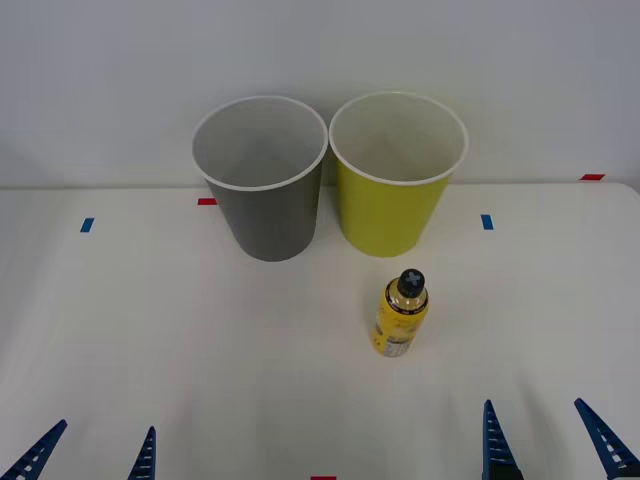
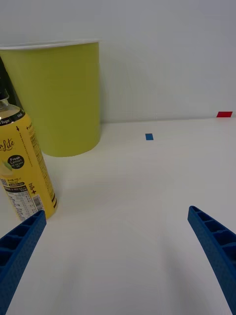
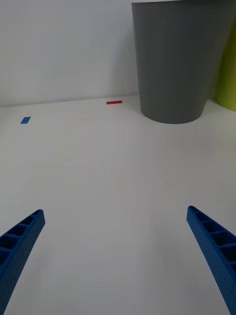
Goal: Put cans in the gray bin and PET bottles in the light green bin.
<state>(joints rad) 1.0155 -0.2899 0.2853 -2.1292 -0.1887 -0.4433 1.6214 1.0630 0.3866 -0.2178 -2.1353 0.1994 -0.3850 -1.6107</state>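
A small yellow PET bottle [image 1: 401, 315] with a black cap stands upright on the white table, just in front of the light green bin [image 1: 398, 172]. Left of that bin and almost touching it stands the gray bin [image 1: 262, 177]. My right gripper [image 1: 548, 440] is open at the near edge, to the right of the bottle and nearer than it. In the right wrist view the bottle [image 2: 23, 166] stands just beyond one blue finger [image 2: 19, 246], with the light green bin [image 2: 56, 96] behind it. My left gripper [image 1: 92, 452] is open at the near left, with the gray bin [image 3: 179, 59] ahead.
Blue tape marks [image 1: 87, 225] [image 1: 487, 221] and red tape marks [image 1: 207, 201] [image 1: 592, 177] lie on the table [image 1: 180, 340]. A pale wall rises right behind the bins.
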